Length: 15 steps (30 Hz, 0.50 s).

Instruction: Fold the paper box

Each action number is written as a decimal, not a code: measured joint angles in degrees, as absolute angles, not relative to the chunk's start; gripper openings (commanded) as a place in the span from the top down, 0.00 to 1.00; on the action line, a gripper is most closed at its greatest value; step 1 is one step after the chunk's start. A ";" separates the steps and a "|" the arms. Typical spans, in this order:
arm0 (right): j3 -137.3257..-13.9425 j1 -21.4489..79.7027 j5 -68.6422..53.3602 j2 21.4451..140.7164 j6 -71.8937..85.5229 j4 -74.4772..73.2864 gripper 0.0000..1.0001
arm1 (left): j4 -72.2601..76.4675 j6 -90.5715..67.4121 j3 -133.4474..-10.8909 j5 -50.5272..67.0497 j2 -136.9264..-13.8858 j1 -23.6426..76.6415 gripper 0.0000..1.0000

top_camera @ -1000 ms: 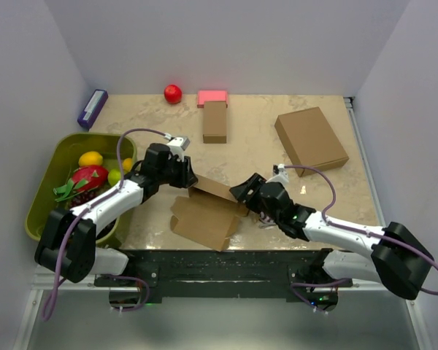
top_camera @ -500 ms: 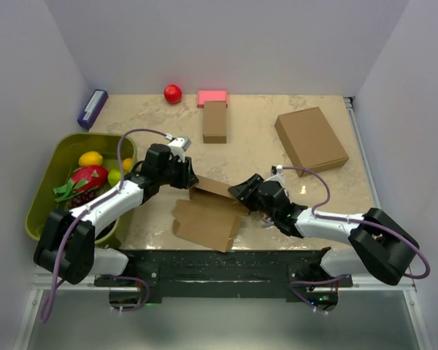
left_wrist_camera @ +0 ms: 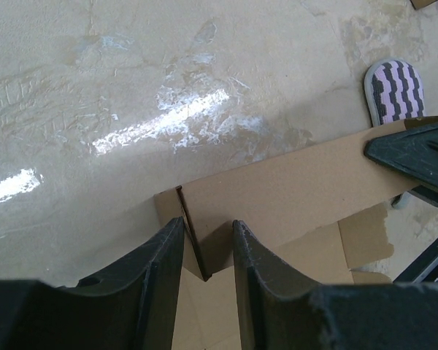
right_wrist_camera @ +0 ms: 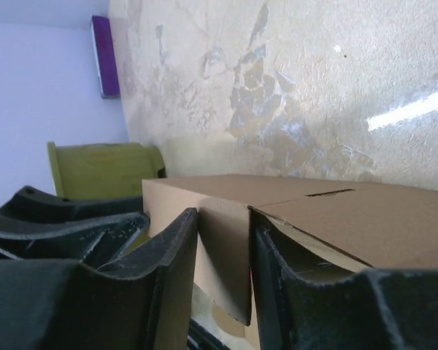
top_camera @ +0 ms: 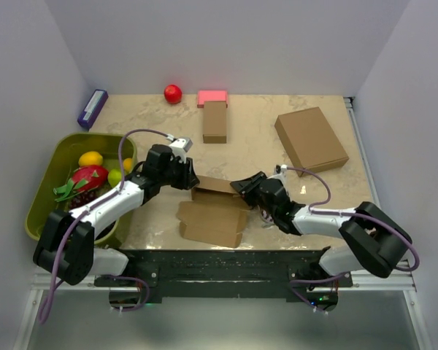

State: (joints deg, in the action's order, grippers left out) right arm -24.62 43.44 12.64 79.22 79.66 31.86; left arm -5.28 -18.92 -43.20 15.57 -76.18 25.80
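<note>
The paper box (top_camera: 212, 217) is a brown die-cut sheet lying at the near middle of the table, with its back wall folded up. My left gripper (top_camera: 189, 181) is at the wall's left end. In the left wrist view (left_wrist_camera: 206, 223) its jaws are part open around the box's corner flap (left_wrist_camera: 292, 193). My right gripper (top_camera: 239, 191) is at the wall's right end. In the right wrist view (right_wrist_camera: 225, 216) its jaws are closing on a side flap of the box (right_wrist_camera: 336, 219).
A green bin (top_camera: 58, 146) of fruit stands at the left. At the back are a purple block (top_camera: 93, 108), a red ball (top_camera: 173, 92), a pink block (top_camera: 212, 96), a narrow brown box (top_camera: 214, 122) and a larger brown box (top_camera: 311, 140). A striped pad (left_wrist_camera: 394, 87) lies near the box.
The box's front panel has turned slightly on the table. The right arm has lowered and its gripper has moved slightly back. The left gripper has barely moved.
</note>
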 measured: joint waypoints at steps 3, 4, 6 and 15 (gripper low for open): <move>-23.88 43.03 12.69 80.93 81.71 35.20 0.74 | -5.34 -18.90 -43.18 15.40 -76.09 26.02 0.63; -23.57 42.87 12.62 81.49 82.48 36.64 0.75 | -5.37 -18.90 -43.13 15.33 -76.07 26.06 0.63; -23.03 42.57 12.51 82.54 83.90 39.33 0.80 | -5.37 -18.90 -43.05 15.16 -75.99 26.06 0.64; -21.12 42.30 12.99 83.77 88.31 46.48 0.96 | -5.56 -18.92 -42.81 14.76 -75.75 26.20 0.64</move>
State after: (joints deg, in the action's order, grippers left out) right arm -21.12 42.30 12.99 83.77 88.31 46.48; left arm -5.56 -18.92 -42.81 14.76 -75.75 26.20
